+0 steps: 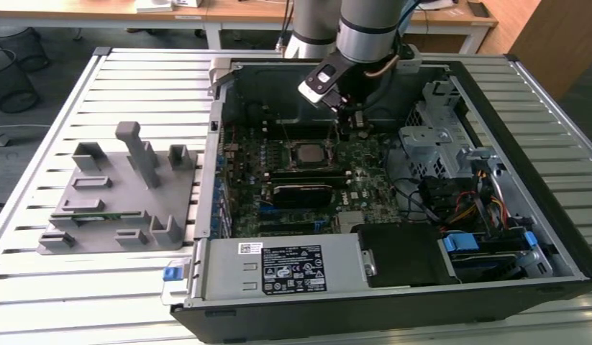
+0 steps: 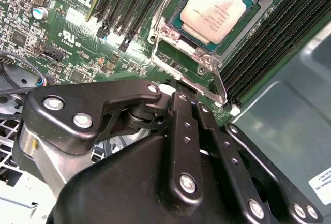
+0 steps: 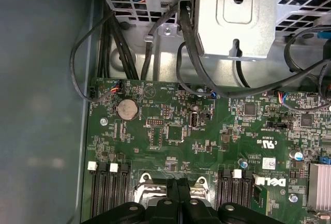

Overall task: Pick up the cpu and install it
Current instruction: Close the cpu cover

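My gripper (image 1: 352,123) hangs inside the open computer case (image 1: 229,93), low over the motherboard (image 1: 372,154). In both wrist views my jaws look pressed together with nothing between them; I hold nothing.

The cpu (image 2: 214,6) lies flat in its socket frame (image 2: 202,58) near the middle of the board, silver top up. In the exterior view it sits just near of my fingertips and a little toward the exterior view's left, close but not touching. Whether the frame's latch is clamped over it I cannot tell.

The grey fixture block (image 1: 123,194) stands on the slatted table (image 1: 132,79), close beside the case at the exterior view's left of it.

As I judge it, the risks come from how tight it is here. If I drop lower with closed jaws I could knock the frame or the memory slots (image 2: 134,1) beside it. If the chip sits slightly crooked, any push on its top could bend the contacts beneath. A sideways sweep could catch the frame's lever or scrape small parts off the board.
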Available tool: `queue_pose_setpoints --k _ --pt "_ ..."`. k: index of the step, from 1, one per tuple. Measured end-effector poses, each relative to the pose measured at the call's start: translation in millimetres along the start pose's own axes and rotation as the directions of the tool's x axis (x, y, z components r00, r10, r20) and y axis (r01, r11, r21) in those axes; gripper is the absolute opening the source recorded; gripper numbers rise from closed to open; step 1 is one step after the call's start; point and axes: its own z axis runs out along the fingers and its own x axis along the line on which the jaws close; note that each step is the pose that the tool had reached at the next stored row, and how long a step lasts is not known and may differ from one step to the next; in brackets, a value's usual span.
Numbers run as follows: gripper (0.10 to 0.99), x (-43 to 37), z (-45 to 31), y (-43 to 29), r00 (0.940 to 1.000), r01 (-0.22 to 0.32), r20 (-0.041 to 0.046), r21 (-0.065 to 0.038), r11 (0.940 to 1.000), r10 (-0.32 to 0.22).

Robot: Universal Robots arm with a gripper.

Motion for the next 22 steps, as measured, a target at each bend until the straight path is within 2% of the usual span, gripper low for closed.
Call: queue_pose_setpoints --k 22 --pt "0.106 0.5 1.5 -10.4 1.0 0.0 0.0001 0.0 1.0 0.0"
